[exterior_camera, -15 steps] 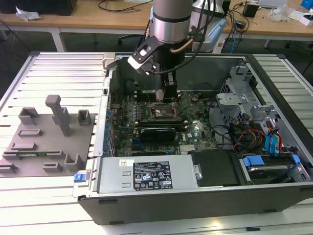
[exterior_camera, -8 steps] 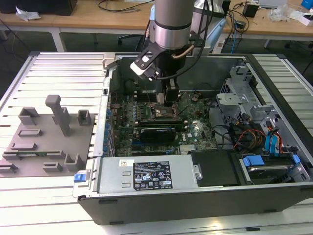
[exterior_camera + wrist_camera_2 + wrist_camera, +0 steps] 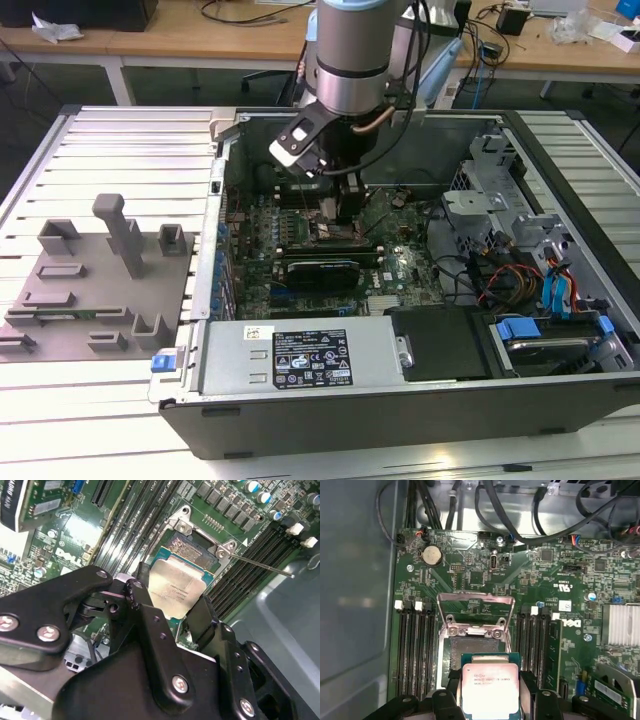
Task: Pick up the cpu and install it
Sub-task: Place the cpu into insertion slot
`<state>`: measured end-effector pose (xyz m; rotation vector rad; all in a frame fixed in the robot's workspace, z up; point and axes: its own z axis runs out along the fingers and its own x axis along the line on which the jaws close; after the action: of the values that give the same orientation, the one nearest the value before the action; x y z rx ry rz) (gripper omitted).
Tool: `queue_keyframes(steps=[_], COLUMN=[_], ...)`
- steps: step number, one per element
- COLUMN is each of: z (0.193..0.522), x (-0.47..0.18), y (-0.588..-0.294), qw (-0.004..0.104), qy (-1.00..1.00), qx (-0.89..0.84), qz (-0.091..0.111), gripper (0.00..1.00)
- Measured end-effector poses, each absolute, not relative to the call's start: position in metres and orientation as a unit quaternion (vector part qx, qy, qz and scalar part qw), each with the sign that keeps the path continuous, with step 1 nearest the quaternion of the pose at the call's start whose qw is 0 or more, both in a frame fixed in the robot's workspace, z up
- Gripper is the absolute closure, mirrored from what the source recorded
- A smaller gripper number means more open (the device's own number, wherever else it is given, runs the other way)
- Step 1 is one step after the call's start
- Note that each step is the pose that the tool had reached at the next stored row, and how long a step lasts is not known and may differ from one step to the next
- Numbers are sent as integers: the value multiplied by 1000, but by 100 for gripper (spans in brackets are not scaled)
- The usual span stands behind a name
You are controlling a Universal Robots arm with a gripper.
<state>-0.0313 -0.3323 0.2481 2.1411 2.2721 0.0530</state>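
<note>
One step looks done: the gripper (image 3: 490, 695) is clamped on the cpu (image 3: 490, 680) by two edges, holding it over the open socket (image 3: 470, 647) of the motherboard (image 3: 485, 575); it is not yet seated.

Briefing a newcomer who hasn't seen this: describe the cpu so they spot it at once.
In the open computer case, on the green motherboard, find the socket with its metal frame flipped up. The gripper holds the cpu just over it: a flat silvery square, unlike the long black memory slots alongside.
</note>
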Motion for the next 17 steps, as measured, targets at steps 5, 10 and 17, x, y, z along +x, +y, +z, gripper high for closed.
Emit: queue_keyframes(steps=[5,10,17], z=[236,229,220], x=[-30,-29,-28], y=[-331,-331,-328], qw=[9,7,4], qy=[730,726,711], qx=[683,687,703], qz=[17,19,23], gripper=[45,45,45])
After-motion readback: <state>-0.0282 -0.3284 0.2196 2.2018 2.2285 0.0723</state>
